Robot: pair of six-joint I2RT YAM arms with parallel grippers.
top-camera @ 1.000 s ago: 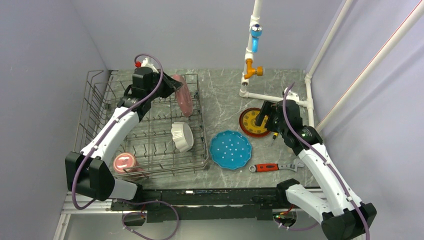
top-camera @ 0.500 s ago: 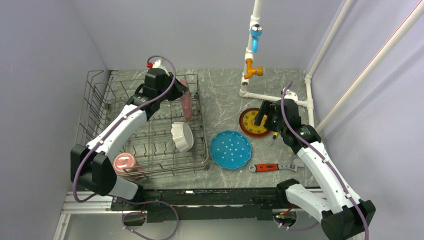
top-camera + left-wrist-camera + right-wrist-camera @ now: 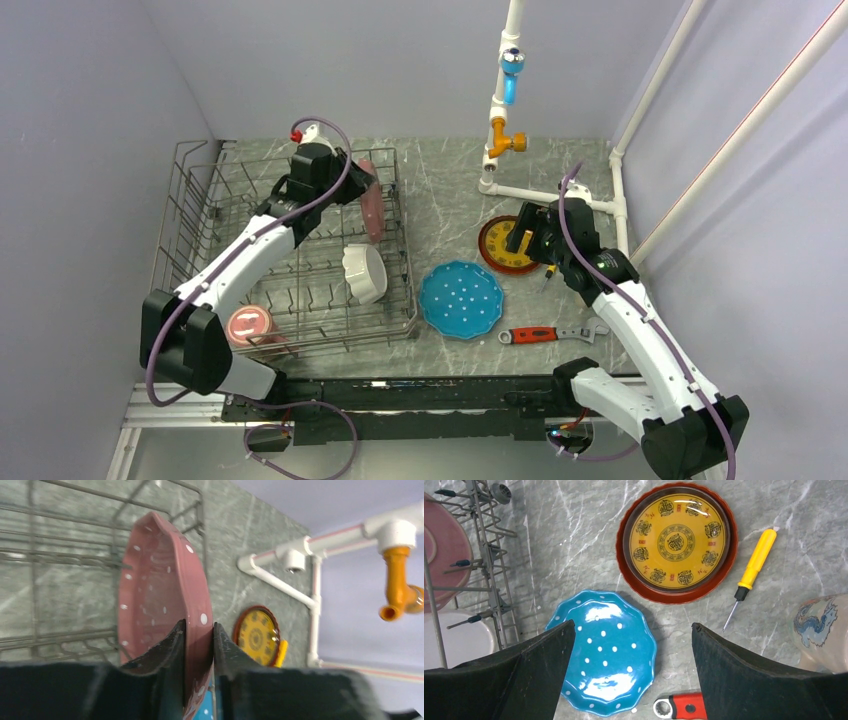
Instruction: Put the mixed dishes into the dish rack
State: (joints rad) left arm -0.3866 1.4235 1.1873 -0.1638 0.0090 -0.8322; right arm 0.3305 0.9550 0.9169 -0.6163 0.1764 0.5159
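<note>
- The left claw point(image 3: 199, 630) is pinched narrow on the rim of the pink plate point(image 3: 155, 585), which stands on edge over the far right corner of the rack point(image 3: 50, 557). It has only a thin bite of rim, so if the plate twists between the pads it could swing or drop onto the wires.
- I cannot tell whether the plate's lower edge sits between tines. Released unseated, it could fall flat inside the rack or tip over the right wall.
- The bowl point(image 3: 365, 272) sits in the rack against that same wall, just nearer than the plate, so a toppling plate might strike it. The mug point(image 3: 248, 325), at the rack's near left corner, is well apart.
- The right claw point(image 3: 632, 625) hangs wide and empty to the right of the rack, above the blue plate point(image 3: 606, 665) and the red-brown plate point(image 3: 676, 540). Both lie flat, so the pads may skid off a low rim or shove the plate.
- The screwdriver point(image 3: 751, 570) lies just beside the red-brown plate, on the side away from the rack. The wrench point(image 3: 679, 705) lies near the blue plate. A careless close could catch a tool.
- The cup point(image 3: 821, 630) stands farthest from the rack, and a sweeping arm could knock it.
</note>
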